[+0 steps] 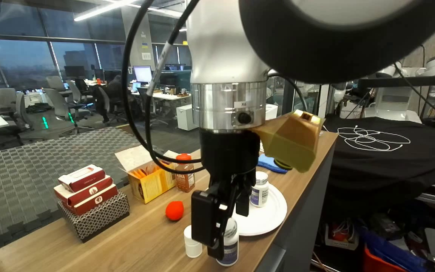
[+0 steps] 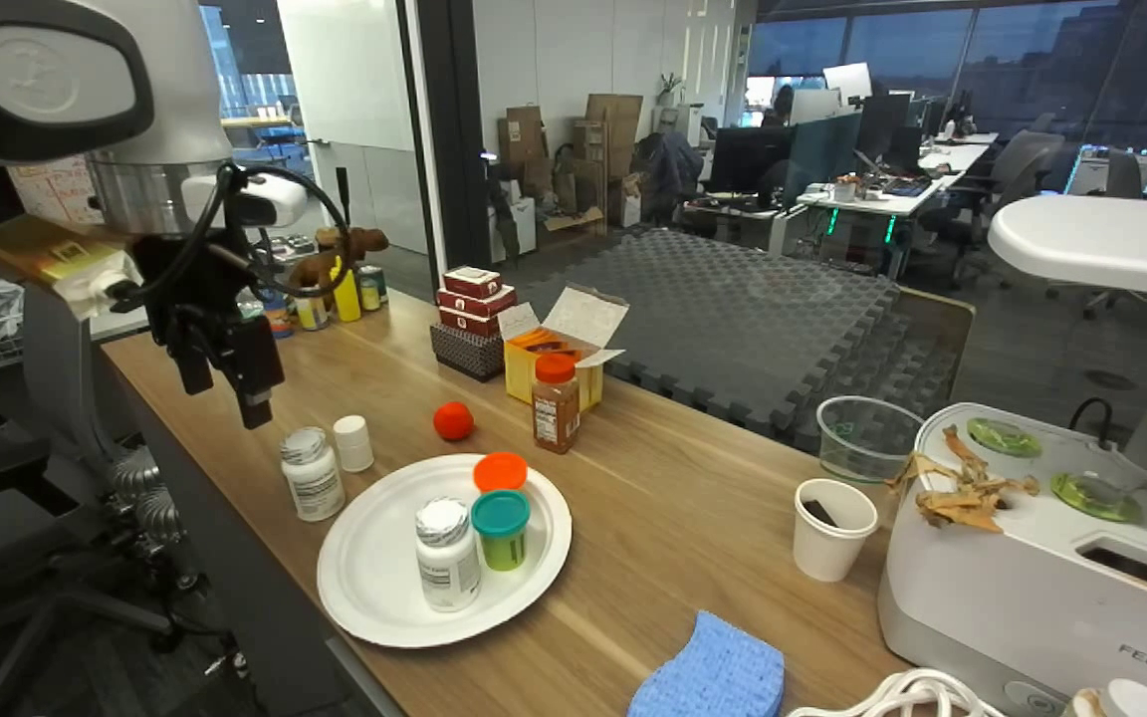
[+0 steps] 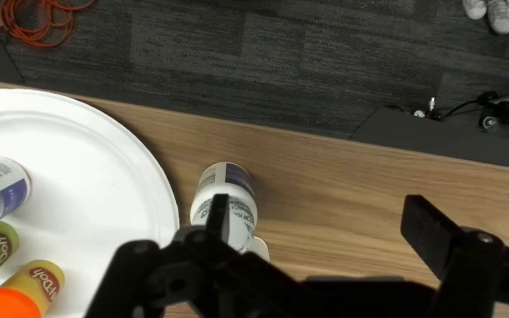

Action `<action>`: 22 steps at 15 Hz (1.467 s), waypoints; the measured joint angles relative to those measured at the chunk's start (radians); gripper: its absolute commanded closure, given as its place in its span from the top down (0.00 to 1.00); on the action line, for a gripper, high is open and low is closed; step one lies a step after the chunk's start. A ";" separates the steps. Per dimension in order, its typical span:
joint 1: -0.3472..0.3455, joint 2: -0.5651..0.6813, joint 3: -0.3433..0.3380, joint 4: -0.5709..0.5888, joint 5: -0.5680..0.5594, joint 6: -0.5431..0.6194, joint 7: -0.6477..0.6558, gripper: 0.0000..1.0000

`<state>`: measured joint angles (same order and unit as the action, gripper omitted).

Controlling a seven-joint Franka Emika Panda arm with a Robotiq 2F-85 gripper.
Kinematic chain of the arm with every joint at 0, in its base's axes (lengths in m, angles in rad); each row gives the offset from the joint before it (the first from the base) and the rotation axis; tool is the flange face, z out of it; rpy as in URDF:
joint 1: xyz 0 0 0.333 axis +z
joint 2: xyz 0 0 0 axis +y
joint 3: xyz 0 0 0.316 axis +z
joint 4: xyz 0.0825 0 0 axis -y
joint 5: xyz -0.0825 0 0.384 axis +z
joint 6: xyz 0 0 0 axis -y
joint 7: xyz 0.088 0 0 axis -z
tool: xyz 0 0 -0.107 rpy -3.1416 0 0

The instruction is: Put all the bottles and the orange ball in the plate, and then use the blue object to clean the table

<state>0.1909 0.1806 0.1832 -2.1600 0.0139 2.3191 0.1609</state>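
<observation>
My gripper (image 3: 317, 211) is spread wide and empty, with the labelled bottle (image 3: 240, 201) upright below it, offset toward the plate (image 3: 100, 185).

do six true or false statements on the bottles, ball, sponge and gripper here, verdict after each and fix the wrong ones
1. A white bottle stands on the plate. True.
2. The orange ball lies on the plate. False: it lies on the table, apart from the plate.
3. The red-capped brown bottle stands beside the open yellow box. True.
4. The gripper is closed around a bottle. False: its jaws stand open, with nothing held.
5. A second white bottle and a smaller white one stand off the plate. True.
6. The blue sponge sits inside the open yellow box. False: it lies on the table.
</observation>
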 measured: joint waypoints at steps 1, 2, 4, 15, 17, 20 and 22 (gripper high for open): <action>0.000 0.014 -0.002 0.003 0.000 0.008 0.000 1.00; 0.000 0.027 -0.005 0.007 -0.001 0.017 0.000 1.00; 0.000 0.050 -0.014 0.015 -0.009 0.033 0.002 1.00; 0.000 0.114 -0.057 0.059 -0.080 0.065 0.037 0.98; 0.000 0.122 -0.061 0.059 -0.081 0.065 0.043 0.73; 0.000 0.132 -0.069 0.060 -0.081 0.065 0.055 0.58; 0.000 0.132 -0.071 0.061 -0.081 0.065 0.061 0.41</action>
<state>0.1907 0.3126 0.1118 -2.0989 -0.0672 2.3842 0.2217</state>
